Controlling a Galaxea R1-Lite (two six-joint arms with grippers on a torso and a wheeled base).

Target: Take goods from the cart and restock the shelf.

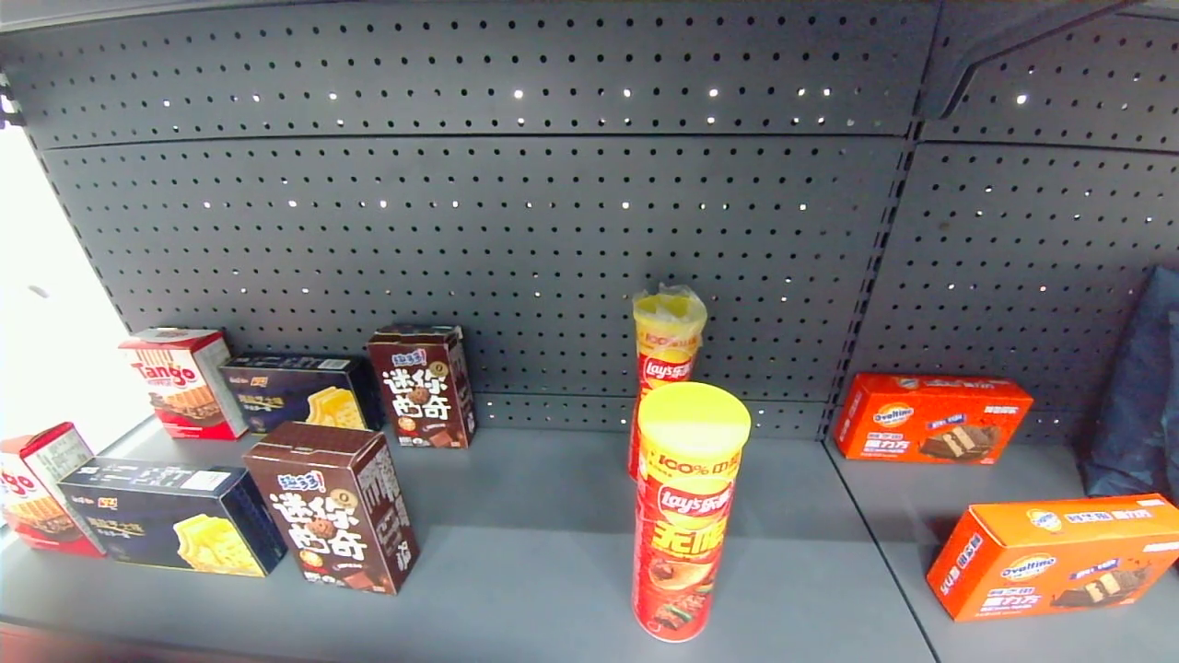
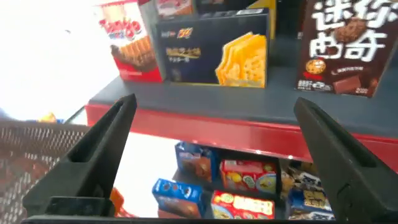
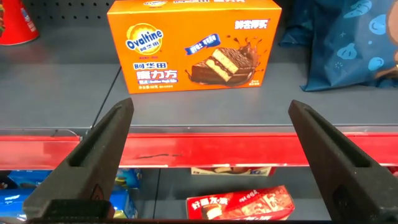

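Observation:
A grey shelf [image 1: 553, 516] holds goods. At its left stand red wafer boxes [image 1: 184, 379], dark blue boxes [image 1: 175, 525] and brown cookie boxes [image 1: 336, 506]. Two chip cans [image 1: 689, 511] stand one behind the other in the middle. Two orange boxes [image 1: 1055, 555] lie at the right. My left gripper [image 2: 216, 104] is open and holds nothing, in front of the shelf's red edge [image 2: 249, 127], facing a dark blue box [image 2: 217, 46]. My right gripper [image 3: 211, 107] is open with nothing in it, before the red edge [image 3: 205, 149], facing an orange box [image 3: 193, 43].
A dark blue bag [image 1: 1138, 414] leans at the far right of the shelf. A lower shelf below the red edge holds more packs [image 2: 236, 186] and a red box [image 3: 242, 204]. The wire mesh of the cart [image 2: 31, 155] is beside the left gripper.

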